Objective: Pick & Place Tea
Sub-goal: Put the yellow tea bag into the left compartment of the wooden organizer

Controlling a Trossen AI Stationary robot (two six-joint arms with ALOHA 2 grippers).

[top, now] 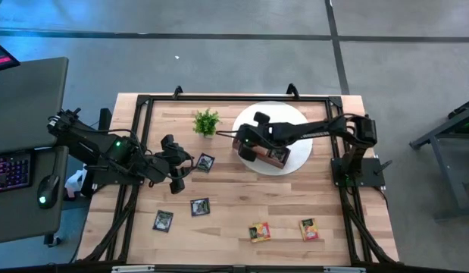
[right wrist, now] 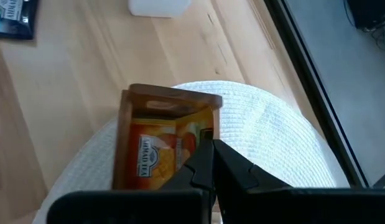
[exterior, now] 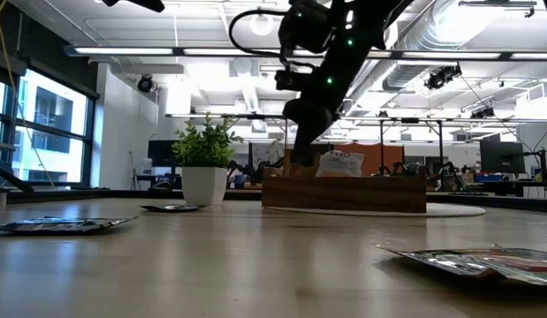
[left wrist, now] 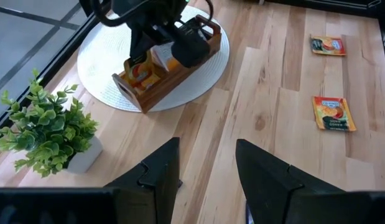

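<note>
High view, sachets: five tea sachets lie flat on the wooden table [top: 234, 189]. A black one [top: 206, 161] sits just beside the left gripper [top: 179, 176], two more black ones [top: 200, 206] [top: 164, 220] lie nearer the front edge, all slightly skewed to the table's sides.
High view, orange pair: two yellow-orange sachets [top: 260, 231] [top: 308, 228] lie near the front right, each tilted a little.
High view, tray: the brown wooden tray [top: 278, 157] rests on a round white mat [top: 295, 163], long axis slanting across it; the right gripper [top: 249, 149] is over its end.
Low view: the tray stands behind the potted plant's [exterior: 204, 166] right, with a white-and-orange sachet [exterior: 340, 162] upright in it.
Left wrist view: the left gripper's fingers [left wrist: 161, 168] stand apart, holding nothing, above bare table.
Right wrist view: right gripper's fingertips [right wrist: 211, 158] pressed together, empty, over a yellow-orange sachet [right wrist: 156, 152] standing in the tray's end compartment.
</note>
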